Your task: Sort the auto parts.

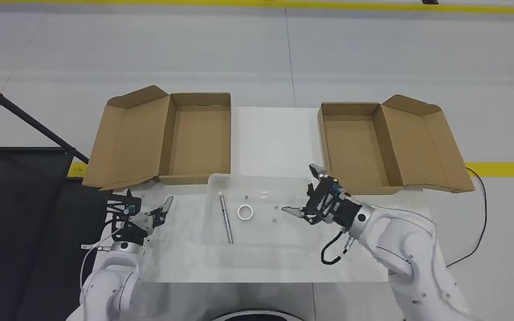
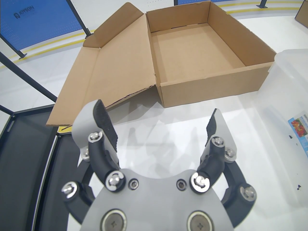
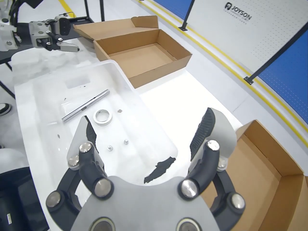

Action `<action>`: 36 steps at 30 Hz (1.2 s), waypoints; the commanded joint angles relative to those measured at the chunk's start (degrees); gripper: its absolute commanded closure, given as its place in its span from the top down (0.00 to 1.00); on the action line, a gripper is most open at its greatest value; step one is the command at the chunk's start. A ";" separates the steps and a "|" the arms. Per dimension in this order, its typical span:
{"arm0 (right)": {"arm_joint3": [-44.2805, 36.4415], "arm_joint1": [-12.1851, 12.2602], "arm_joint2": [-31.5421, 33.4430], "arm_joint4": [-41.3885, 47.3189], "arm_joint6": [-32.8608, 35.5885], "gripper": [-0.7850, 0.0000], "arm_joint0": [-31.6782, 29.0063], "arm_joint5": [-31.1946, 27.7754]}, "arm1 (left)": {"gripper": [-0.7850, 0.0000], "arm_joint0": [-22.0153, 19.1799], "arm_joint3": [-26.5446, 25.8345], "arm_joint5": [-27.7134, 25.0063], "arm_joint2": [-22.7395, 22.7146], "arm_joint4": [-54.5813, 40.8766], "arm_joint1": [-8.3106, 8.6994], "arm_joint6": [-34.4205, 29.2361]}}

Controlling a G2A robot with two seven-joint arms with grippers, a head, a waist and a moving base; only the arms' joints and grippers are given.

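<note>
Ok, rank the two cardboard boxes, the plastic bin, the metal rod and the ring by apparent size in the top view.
1. cardboard box by the left arm and cardboard box by the right arm: alike, no ranking between them
2. plastic bin
3. metal rod
4. ring

Two small silvery parts (image 3: 110, 147) lie in the clear bin (image 3: 38, 92) just ahead of the right tool (image 3: 147, 114). They are too small to tell their kind. The cardboard box (image 3: 264, 157) beside that tool is cut off by the frame edge and partly hidden behind the tool. Beyond the left tool (image 2: 156, 107), the bin's label (image 2: 299, 128) is cut off.
</note>
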 commanded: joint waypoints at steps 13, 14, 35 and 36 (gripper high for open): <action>10.13 -0.88 -12.41 13.02 22.88 0.40 15.40 -6.46 | 1.00 0.00 0.00 0.00 0.00 0.00 0.00 0.00; 10.96 -0.96 -13.10 13.08 23.52 0.38 16.17 -6.37 | 1.00 0.00 0.00 0.00 0.00 0.00 0.00 0.00; 25.28 -2.80 -24.02 9.20 27.36 0.37 24.78 -2.11 | 1.00 0.00 0.00 0.00 0.00 0.00 0.00 0.00; 25.90 -2.94 -24.47 9.10 27.45 0.37 25.22 -1.81 | 1.00 0.00 0.00 0.00 0.00 0.00 0.00 0.00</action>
